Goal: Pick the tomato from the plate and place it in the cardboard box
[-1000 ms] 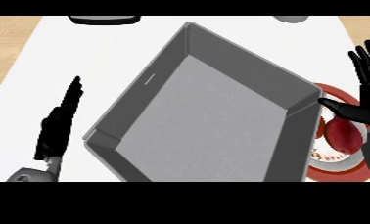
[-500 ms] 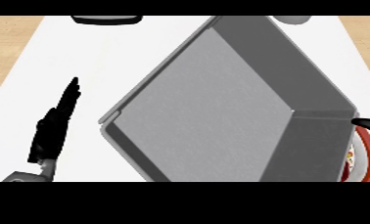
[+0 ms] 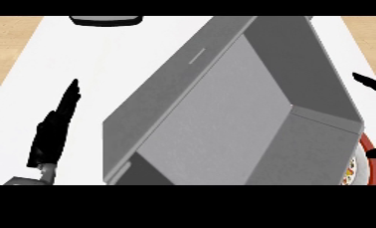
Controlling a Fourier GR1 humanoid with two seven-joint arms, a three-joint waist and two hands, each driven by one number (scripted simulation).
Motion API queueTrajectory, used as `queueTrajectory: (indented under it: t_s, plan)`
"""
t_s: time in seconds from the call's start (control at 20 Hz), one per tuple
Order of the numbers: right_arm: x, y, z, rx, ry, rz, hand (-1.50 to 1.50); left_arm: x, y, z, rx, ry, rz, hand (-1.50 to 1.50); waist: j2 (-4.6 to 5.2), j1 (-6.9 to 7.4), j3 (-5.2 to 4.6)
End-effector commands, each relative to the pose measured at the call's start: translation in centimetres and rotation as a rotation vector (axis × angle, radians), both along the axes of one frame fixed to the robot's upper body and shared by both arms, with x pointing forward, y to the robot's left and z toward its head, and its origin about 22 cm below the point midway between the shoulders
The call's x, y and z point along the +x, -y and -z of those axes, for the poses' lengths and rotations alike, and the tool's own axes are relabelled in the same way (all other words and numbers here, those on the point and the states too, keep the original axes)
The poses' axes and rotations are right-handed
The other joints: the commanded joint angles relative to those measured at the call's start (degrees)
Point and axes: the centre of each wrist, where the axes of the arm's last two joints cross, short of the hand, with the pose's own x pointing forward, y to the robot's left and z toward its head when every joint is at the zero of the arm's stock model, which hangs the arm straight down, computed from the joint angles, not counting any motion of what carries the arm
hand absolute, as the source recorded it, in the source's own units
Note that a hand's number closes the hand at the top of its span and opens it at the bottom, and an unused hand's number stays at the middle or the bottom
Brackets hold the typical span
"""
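A large grey open box (image 3: 242, 117) fills the middle and right of the head view, tipped so that its inside floor and walls face me. Behind its right corner only a sliver of the red-rimmed plate (image 3: 358, 158) shows. The tomato is hidden. A small black part of my right hand (image 3: 363, 79) pokes in at the right edge, past the box's wall; the rest of it is out of sight. My left hand (image 3: 53, 131) rests at the left on the white counter, fingers straight, apart from the box and holding nothing.
A dark round object (image 3: 105, 20) lies at the counter's far edge, upper left. Light wood (image 3: 16, 35) borders the white counter top (image 3: 110, 67) at the left and at the upper right. Bare white surface lies between my left hand and the box.
The box has swung up and to the right and looks larger, now covering most of the plate and the tomato; my right hand is mostly out of the picture past the right edge. My left hand has stayed in place.
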Motion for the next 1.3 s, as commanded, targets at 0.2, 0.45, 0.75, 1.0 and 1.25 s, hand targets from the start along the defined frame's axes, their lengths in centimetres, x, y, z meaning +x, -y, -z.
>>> queueTrajectory:
  t_s: [0.2, 0.45, 0.75, 1.0, 1.25]
  plan:
    - [-1.0, -3.6, 0.5, -0.093, -0.085, 0.028, -1.5, -0.8, -2.2, 0.3, 0.008, 0.006, -0.016, 0.0, 0.0, -0.41, 0.07]
    - [0.4, -6.9, 2.9, -0.111, -0.082, 0.066, -1.5, 0.2, -1.2, 0.1, -0.008, -0.018, 0.005, 0.0, 0.1, -0.07, 0.09]
    - [0.3, -5.6, 4.3, -0.192, -0.133, 0.085, -1.5, -0.9, 0.5, 0.6, 0.013, 0.001, 0.003, 0.0, 0.11, 0.01, 0.11]
    - [-0.3, -5.7, 6.7, -0.167, -0.132, 0.069, -1.5, -0.8, 0.4, 1.5, 0.002, 0.011, -0.007, 0.0, 0.12, -0.03, 0.11]
    - [0.8, -4.9, 4.8, -0.156, -0.117, 0.078, -1.5, -0.7, -0.2, 0.8, 0.009, -0.002, -0.007, 0.0, 0.1, -0.04, 0.1]
